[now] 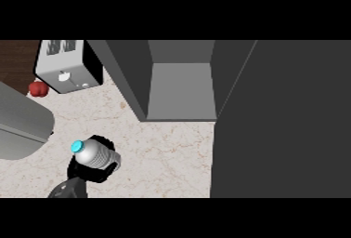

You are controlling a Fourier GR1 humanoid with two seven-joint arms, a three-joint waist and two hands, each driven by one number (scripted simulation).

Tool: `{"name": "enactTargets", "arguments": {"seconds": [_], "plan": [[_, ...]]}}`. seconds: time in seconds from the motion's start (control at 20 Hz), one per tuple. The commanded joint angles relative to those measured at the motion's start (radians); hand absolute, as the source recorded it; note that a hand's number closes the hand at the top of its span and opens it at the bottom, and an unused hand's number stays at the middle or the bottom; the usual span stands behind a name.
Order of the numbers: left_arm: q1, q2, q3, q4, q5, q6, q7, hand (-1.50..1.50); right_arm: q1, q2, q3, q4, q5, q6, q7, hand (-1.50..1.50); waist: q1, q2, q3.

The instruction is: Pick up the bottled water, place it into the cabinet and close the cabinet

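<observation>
Left hand [96,171] fingers curl round the upright bottled water [93,154], cap up.

A kitchen is indicated by the speckled stone counter [171,153], a toaster [67,65] at upper left, and an open cabinet [179,88] at top centre.

bench [171,153]: pale stone look, beige speckled with brown veins, smooth and matt
cabinet [178,88]: flat grey panels, matt, no grain; open door [281,121] darker grey, equally dull
bottled water [94,154]: silvery ribbed body with a soft sheen, glossy cyan cap
robot hand [93,173]: black, matt, plastic-like
toaster [67,67]: brushed metal look, light grey sides, dark slots on top
red object [38,88]: glossy, smooth skin
floor strip [17,58]: dark brown wood grain
grey forearm [21,121]: smooth, satin
</observation>
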Motion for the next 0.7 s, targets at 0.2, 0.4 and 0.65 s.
{"name": "enactTargets", "arguments": {"seconds": [0.2,0.4,0.65], "plan": [[0.017,-0.014,0.075,-0.029,0.123,-0.048,-0.051,1.5,-0.027,0.033,0.033,0.068,0.044,-0.023,-0.04,-1.5,0.0,0.002,-0.002],[0.038,-0.006,0.05,-0.105,0.153,-0.058,0.038,1.5,0.01,0.0,0.022,0.004,0.024,-0.011,-0.028,-1.5,0.001,0.001,-0.001],[0.11,-0.068,0.013,-0.317,0.221,-0.014,0.182,1.5,-0.01,-0.024,-0.02,0.071,-0.016,0.028,-0.054,-1.5,0.007,-0.002,0.0]]}}
